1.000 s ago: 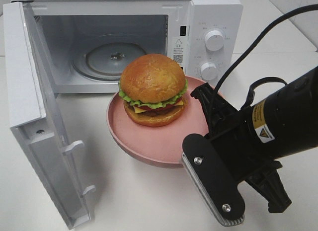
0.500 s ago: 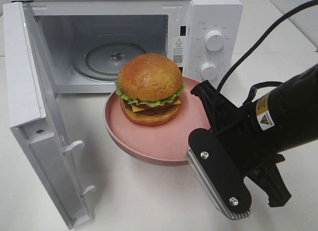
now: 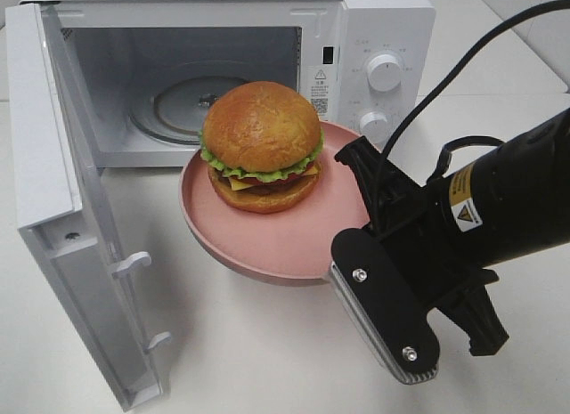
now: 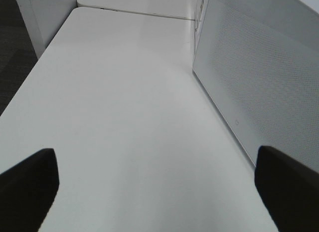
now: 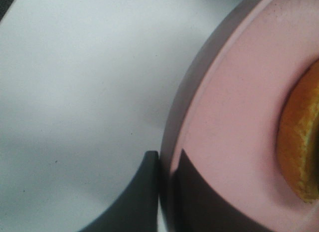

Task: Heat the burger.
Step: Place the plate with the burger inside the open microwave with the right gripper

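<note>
A white worktop fills the scene, and a white microwave is set at its far side. Its door is swung wide open to the left, so that the glass turntable inside is exposed. Two round knobs are stacked on the panel at the right of the cavity. The burger is seated upright on a round pink plate, slightly toward the plate's far left. The plate is held just in front of the open cavity, outside it and clear of the worktop, with a shadow cast below. The plate's near right rim is pinched by the right tool. In the right wrist view one dark finger is seen against the outside of the rim and the other on the pink inner face, with the edge of the bun at the side. The black right arm is stretched in from the right, with a cable looped above it. In the left wrist view the left tool is spread wide over bare worktop, nothing being held between its dark fingertips. A white dotted panel is seen standing beside it.
</note>
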`<act>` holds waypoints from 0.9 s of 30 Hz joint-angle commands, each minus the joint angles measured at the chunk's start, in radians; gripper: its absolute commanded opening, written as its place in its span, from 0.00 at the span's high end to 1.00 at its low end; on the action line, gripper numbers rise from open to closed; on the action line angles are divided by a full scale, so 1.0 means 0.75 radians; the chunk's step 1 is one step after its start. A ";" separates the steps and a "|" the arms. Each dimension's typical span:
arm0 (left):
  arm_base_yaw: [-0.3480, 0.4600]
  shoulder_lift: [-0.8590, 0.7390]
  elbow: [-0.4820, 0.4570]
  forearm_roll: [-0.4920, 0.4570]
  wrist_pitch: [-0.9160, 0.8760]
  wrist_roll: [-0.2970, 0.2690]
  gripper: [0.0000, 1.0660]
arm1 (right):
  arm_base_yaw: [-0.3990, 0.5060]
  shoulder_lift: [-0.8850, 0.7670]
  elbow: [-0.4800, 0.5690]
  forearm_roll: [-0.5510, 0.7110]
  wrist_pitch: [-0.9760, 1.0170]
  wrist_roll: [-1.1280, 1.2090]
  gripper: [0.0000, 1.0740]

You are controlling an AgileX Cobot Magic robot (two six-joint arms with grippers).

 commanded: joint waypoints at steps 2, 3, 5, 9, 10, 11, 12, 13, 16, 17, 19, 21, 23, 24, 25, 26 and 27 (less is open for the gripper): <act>-0.001 -0.020 0.003 -0.003 -0.013 -0.001 0.06 | -0.001 0.036 -0.032 -0.044 -0.104 0.053 1.00; -0.001 -0.020 0.003 -0.003 -0.013 -0.001 0.06 | -0.001 0.055 -0.049 -0.044 -0.109 0.072 1.00; -0.001 -0.020 0.003 -0.003 -0.013 -0.001 0.06 | -0.001 0.068 -0.063 -0.044 -0.115 0.077 1.00; -0.001 -0.020 0.003 -0.003 -0.013 -0.001 0.06 | -0.001 0.140 -0.128 -0.048 -0.117 0.077 1.00; -0.001 -0.020 0.003 -0.003 -0.013 -0.001 0.06 | -0.001 0.140 -0.128 -0.048 -0.117 0.077 1.00; -0.001 -0.020 0.003 -0.003 -0.013 -0.001 0.06 | -0.001 0.168 -0.152 -0.048 -0.117 0.083 1.00; -0.001 -0.020 0.003 -0.003 -0.013 -0.001 0.06 | -0.001 0.168 -0.152 -0.048 -0.117 0.083 1.00; -0.001 -0.020 0.003 -0.003 -0.013 -0.001 0.06 | -0.001 0.181 -0.165 -0.048 -0.117 0.084 1.00; -0.001 -0.020 0.003 -0.003 -0.013 -0.001 0.06 | -0.001 0.251 -0.223 -0.048 -0.117 0.120 1.00; -0.001 -0.020 0.003 -0.003 -0.013 -0.001 0.06 | -0.001 0.264 -0.236 -0.048 -0.117 0.132 1.00; -0.001 -0.020 0.003 -0.003 -0.013 -0.001 0.06 | -0.001 0.299 -0.268 -0.048 -0.116 0.164 1.00; -0.001 -0.020 0.003 -0.003 -0.013 -0.001 0.06 | -0.001 0.313 -0.283 -0.048 -0.116 0.179 1.00; -0.001 -0.020 0.003 -0.003 -0.013 -0.001 0.06 | -0.001 0.341 -0.308 -0.059 -0.116 0.201 1.00; -0.001 -0.020 0.003 -0.003 -0.013 -0.001 0.06 | -0.001 0.368 -0.333 -0.083 -0.116 0.215 1.00; -0.001 -0.020 0.003 -0.003 -0.013 -0.001 0.06 | -0.001 0.381 -0.345 -0.083 -0.116 0.219 1.00; -0.001 -0.020 0.003 -0.003 -0.013 -0.001 0.06 | -0.001 0.381 -0.345 -0.083 -0.116 0.219 1.00; -0.001 -0.020 0.003 -0.003 -0.013 -0.001 0.06 | -0.001 0.401 -0.373 -0.083 -0.116 0.225 1.00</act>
